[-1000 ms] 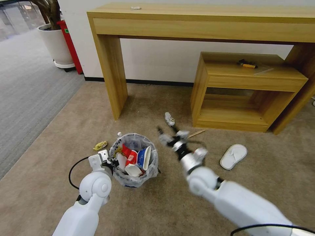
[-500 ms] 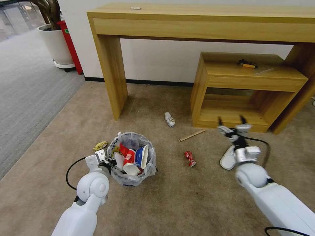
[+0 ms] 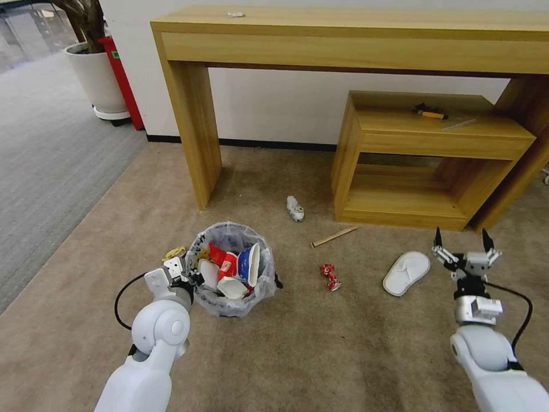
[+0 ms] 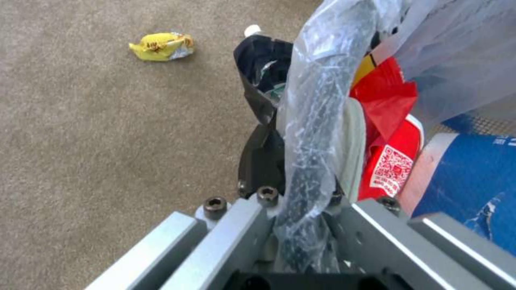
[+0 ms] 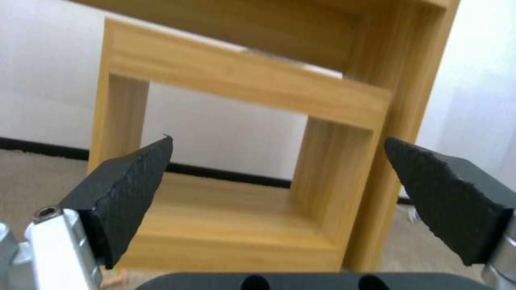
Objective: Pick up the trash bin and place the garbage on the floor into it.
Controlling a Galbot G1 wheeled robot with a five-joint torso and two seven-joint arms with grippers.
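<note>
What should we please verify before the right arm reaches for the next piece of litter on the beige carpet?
1. Left gripper shut on plastic-lined round trash bin rim: ok.
2. Right gripper open, empty: ok.
3. White slipper lies unobstructed on beige carpet beside right gripper: ok.
4. Crushed red can and wooden stick clear of bin: ok.
5. Room left in bin: cannot tell; litter reaches the rim.

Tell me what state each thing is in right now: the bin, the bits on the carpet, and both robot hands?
trash bin: upright, nearly full, rim pinched by left gripper
right gripper: open, empty, beside the slipper
white slipper: flat on floor
red can: crushed, on its side
wooden stick: lying flat
small bottle: lying down
yellow wrapper: crumpled
</note>
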